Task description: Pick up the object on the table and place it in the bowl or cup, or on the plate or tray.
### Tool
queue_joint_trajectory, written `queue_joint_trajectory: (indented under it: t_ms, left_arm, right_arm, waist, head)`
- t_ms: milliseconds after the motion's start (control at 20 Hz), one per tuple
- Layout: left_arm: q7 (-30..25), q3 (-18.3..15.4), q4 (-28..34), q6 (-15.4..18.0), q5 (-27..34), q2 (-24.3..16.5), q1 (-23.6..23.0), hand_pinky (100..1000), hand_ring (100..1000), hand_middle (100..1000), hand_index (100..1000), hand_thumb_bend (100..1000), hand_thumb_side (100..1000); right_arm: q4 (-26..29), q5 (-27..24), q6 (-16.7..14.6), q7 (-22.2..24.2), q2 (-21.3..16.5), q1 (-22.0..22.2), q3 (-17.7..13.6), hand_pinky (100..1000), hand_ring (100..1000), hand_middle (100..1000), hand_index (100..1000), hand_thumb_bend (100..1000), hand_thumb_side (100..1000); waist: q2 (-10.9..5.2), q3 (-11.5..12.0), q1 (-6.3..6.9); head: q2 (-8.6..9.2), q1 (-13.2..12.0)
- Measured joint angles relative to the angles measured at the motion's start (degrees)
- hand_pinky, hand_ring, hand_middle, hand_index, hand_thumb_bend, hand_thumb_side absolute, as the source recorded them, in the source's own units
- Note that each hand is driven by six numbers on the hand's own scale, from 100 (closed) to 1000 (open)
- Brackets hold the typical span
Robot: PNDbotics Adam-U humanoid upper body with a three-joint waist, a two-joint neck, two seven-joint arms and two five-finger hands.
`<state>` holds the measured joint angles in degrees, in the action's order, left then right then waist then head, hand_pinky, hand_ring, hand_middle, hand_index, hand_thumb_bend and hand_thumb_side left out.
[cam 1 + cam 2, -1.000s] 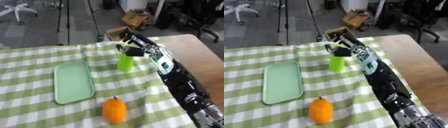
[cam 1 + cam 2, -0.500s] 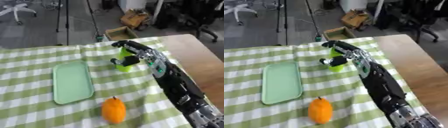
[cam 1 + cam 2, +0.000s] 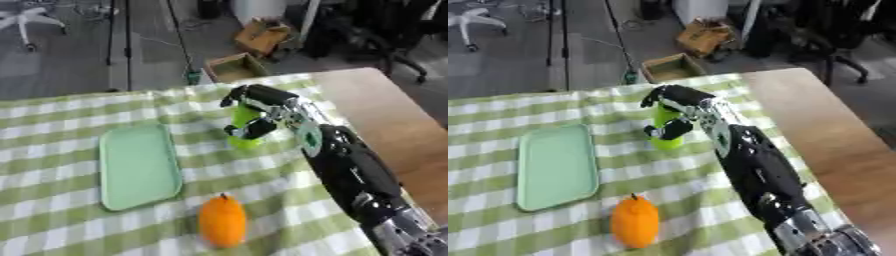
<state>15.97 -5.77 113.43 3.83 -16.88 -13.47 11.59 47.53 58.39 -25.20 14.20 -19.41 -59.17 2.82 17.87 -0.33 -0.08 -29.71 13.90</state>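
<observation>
A lime-green upright cup (image 3: 242, 142) stands on the checked cloth right of centre. My right hand (image 3: 278, 106) reaches in from the lower right and is curled round it, fingers over its far side and top, thumb (image 3: 255, 129) across its near side. The cup's base still appears to rest on the cloth. An orange fruit-shaped object (image 3: 222, 221) lies near the front edge, apart from the hand. A pale green tray (image 3: 136, 165) lies flat to the left, with nothing on it. My left hand shows in neither view.
The green-and-white checked cloth (image 3: 52, 125) covers most of the table; bare wood (image 3: 389, 117) shows on the right. My right forearm (image 3: 759, 175) crosses the cloth's right part. Beyond the far edge are cardboard boxes (image 3: 261, 35) and chairs on the floor.
My right hand has swung from beside the cup's top to wrap round it, thumb coming across the front. Tray and orange object have stayed put.
</observation>
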Motion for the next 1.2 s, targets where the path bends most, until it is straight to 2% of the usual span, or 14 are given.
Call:
queue_joint_trajectory:
  t_ms: [50, 100, 200, 500, 800, 1050, 1200]
  left_arm:
    - [0.0, 0.0, 0.0, 0.0, 0.0, 0.0, 0.0, 812, 717, 775, 865, 360, 996]
    - [0.0, 0.0, 0.0, 0.0, 0.0, 0.0, 0.0, 812, 717, 775, 866, 359, 996]
    - [0.0, 0.0, 0.0, 0.0, 0.0, 0.0, 0.0, 812, 716, 775, 865, 358, 996]
    - [0.0, 0.0, 0.0, 0.0, 0.0, 0.0, 0.0, 812, 715, 775, 865, 360, 996]
    - [0.0, 0.0, 0.0, 0.0, 0.0, 0.0, 0.0, 811, 715, 775, 866, 360, 996]
    - [0.0, 0.3, 0.0, 0.0, 0.2, 0.0, 0.0, 811, 715, 775, 866, 360, 995]
    - [-0.2, 0.6, 0.0, 0.1, 0.3, 0.0, 0.1, 810, 714, 774, 866, 364, 990]
  right_arm:
    - [0.0, 0.0, 0.1, -0.6, 0.0, 0.0, 0.0, 216, 472, 728, 817, 192, 128]
    - [0.0, 0.0, 0.2, -1.1, 0.0, 0.1, 0.0, 100, 340, 681, 774, 100, 100]
    - [0.3, -0.5, 0.3, -3.0, 0.0, 0.1, -0.2, 100, 317, 664, 762, 100, 100]
    - [1.0, -2.6, -0.3, -8.3, 0.0, 0.2, -0.3, 100, 298, 650, 753, 100, 100]
    - [4.0, -6.2, -0.8, -10.8, 0.3, -0.4, 0.3, 100, 289, 643, 758, 100, 100]
    - [6.8, -11.3, -0.3, -10.7, 3.2, -2.0, 3.1, 100, 288, 641, 762, 100, 100]
    - [7.9, -12.9, 0.2, -9.8, 6.2, -2.9, 5.2, 100, 292, 648, 765, 100, 100]
  waist:
    - [0.0, 0.0, 0.0]
    - [0.0, 0.0, 0.0]
    - [0.0, 0.0, 0.0]
    - [0.0, 0.0, 0.0]
    - [0.0, -0.2, 0.0]
    - [0.0, 0.3, 0.0]
    - [0.0, 1.3, 0.0]
  head:
    - [0.0, 0.0]
    - [0.0, 0.0]
    - [0.01, 0.1]
    - [0.02, 0.5]
    - [0.02, 0.5]
    - [0.02, 0.9]
    - [0.01, 1.5]
